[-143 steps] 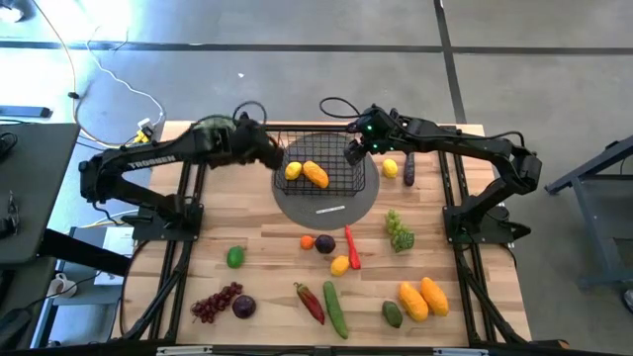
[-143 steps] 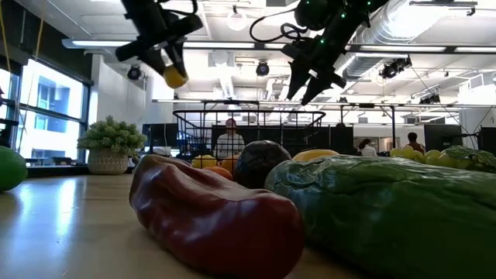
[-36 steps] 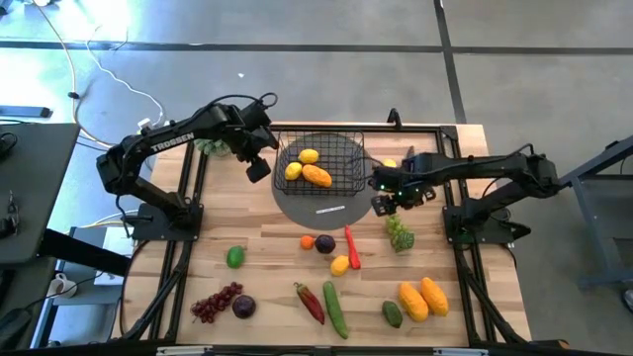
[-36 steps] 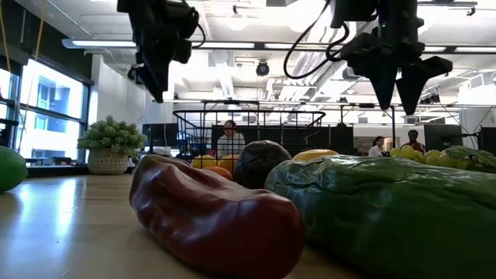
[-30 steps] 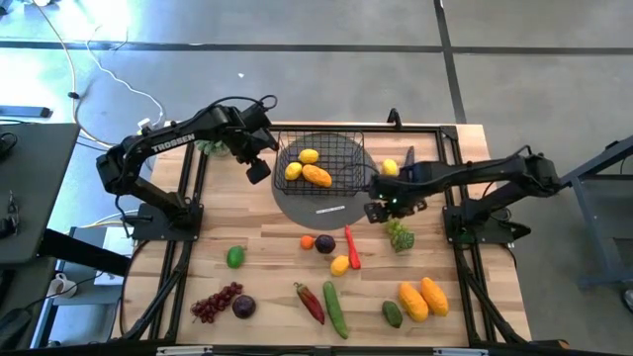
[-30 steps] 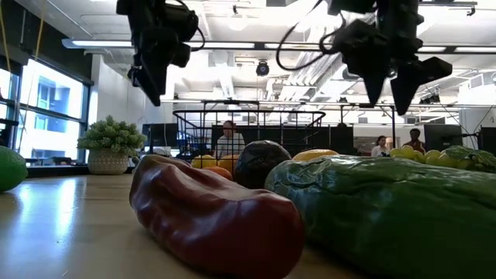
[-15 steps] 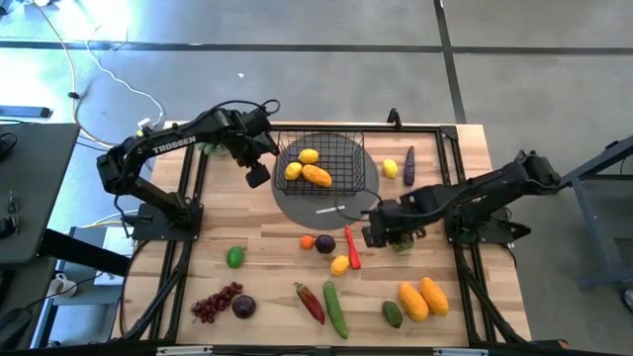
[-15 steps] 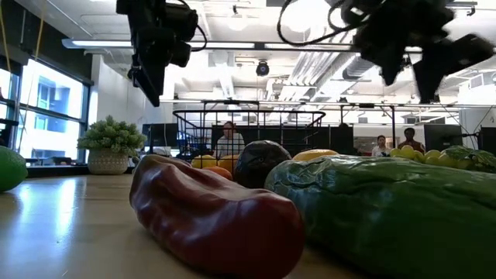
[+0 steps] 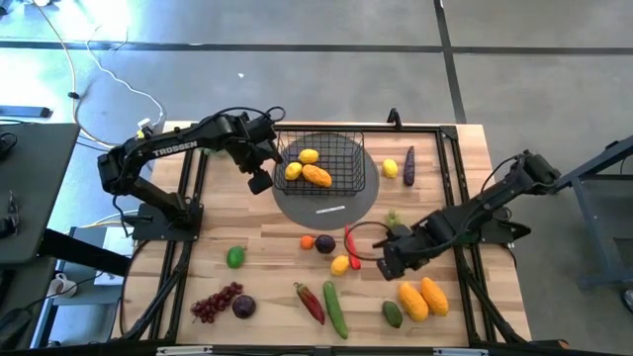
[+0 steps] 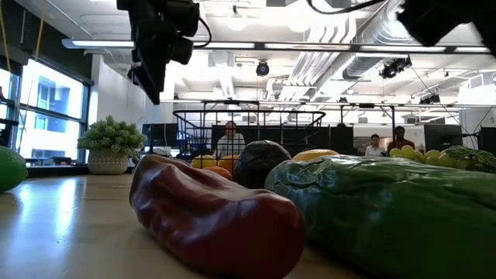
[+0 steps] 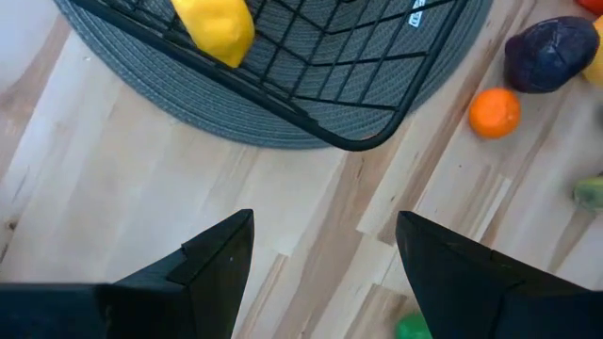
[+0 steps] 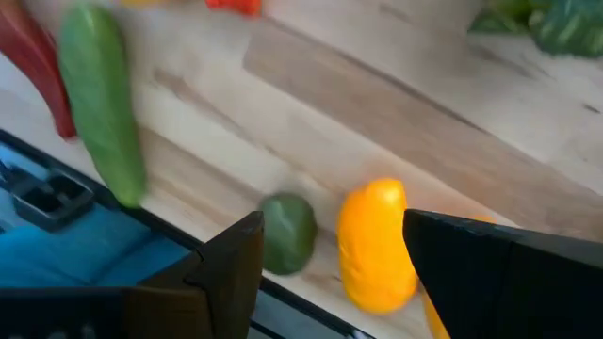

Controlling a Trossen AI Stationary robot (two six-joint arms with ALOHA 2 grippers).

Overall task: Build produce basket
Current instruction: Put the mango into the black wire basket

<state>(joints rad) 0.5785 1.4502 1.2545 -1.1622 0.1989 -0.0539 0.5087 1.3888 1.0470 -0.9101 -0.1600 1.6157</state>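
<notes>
Nearest the table's front edge lay a cucumber [image 9: 335,310] beside a dark red pepper [image 9: 310,303], with an avocado [image 9: 393,314] and two orange mangoes [image 9: 423,298] to their right, and purple grapes [image 9: 215,303] with a dark round fruit [image 9: 243,307] to their left. In the low view the pepper [image 10: 217,217] and cucumber [image 10: 387,213] filled the foreground. The right gripper [image 9: 388,267] hung above the boards just behind the mangoes, its fingers spread wide with nothing between them; its wrist view looked down between the dark fingers [image 12: 231,273] at one mango [image 12: 374,247], the avocado [image 12: 287,231] and the cucumber [image 12: 102,99]. Farther back, near the middle, lay a lemon [image 9: 339,264], a red chilli [image 9: 351,245], a small orange [image 9: 307,241] and a dark plum-like fruit [image 9: 325,243], with a green lime [image 9: 235,257] well off to the left. Green grapes showed partly behind the right arm. Beyond these the basket [image 9: 356,148] stood on a grey round mat [image 9: 326,206] at the back centre of the table, holding two lemons [image 9: 308,156] and a mango [image 9: 317,176]. The left gripper [image 9: 259,180] hovered just beside the basket's left front corner, fingers wide apart and empty; its wrist view showed the basket corner [image 11: 320,132] and a lemon [image 11: 215,28] inside. To the basket's right lay another lemon [image 9: 391,168] and an aubergine [image 9: 408,165]. People stood in the room beyond.
</notes>
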